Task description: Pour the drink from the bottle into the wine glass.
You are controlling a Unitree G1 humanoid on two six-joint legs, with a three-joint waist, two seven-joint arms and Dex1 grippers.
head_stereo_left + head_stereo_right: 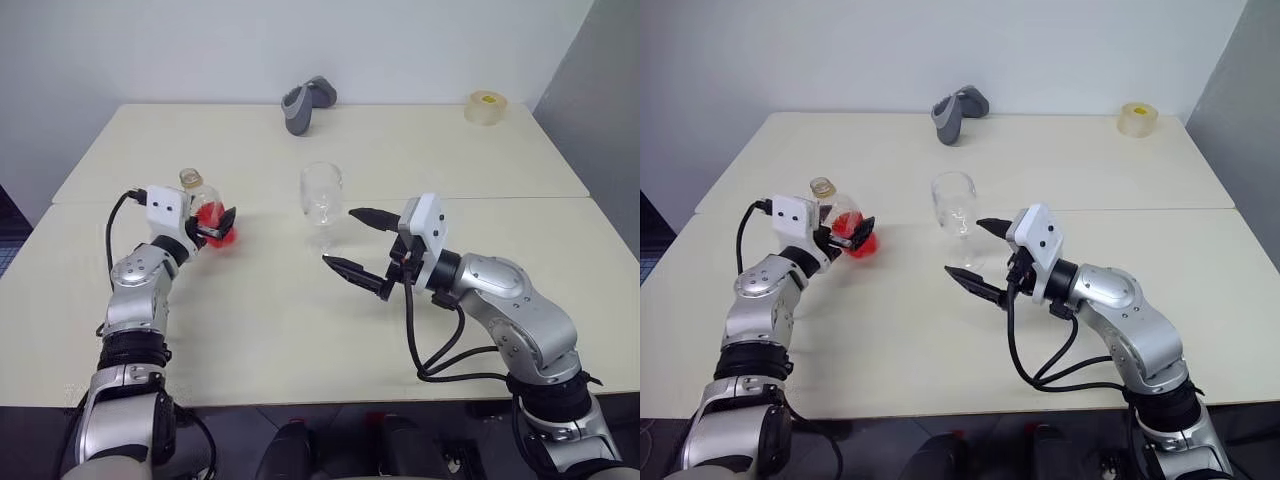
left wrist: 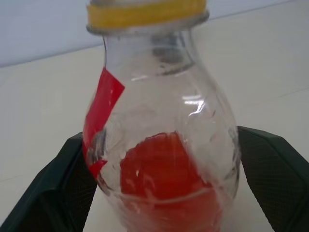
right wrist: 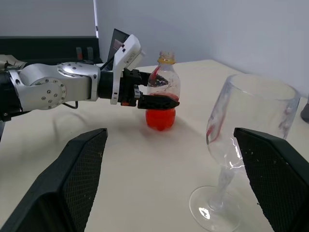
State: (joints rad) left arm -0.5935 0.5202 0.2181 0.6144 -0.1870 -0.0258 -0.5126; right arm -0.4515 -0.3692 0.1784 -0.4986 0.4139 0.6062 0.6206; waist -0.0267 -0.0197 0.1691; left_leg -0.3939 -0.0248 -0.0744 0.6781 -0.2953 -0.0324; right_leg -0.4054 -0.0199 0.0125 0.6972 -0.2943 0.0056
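The bottle stands upright on the left of the table, clear and bulbous, with a yellow ring at its open neck. The red drink fills only its bottom. My left gripper is open, one finger on each side of the bottle's body; I cannot tell if the fingers touch it. The wine glass stands upright mid-table, with a faint pink streak inside its bowl. My right gripper is open and level, the glass standing just beyond its fingertips, off to one side.
A grey curved object lies at the table's far edge, and a roll of clear tape sits at the far right corner. A seam crosses the table behind the glass. A black cable loops under my right forearm.
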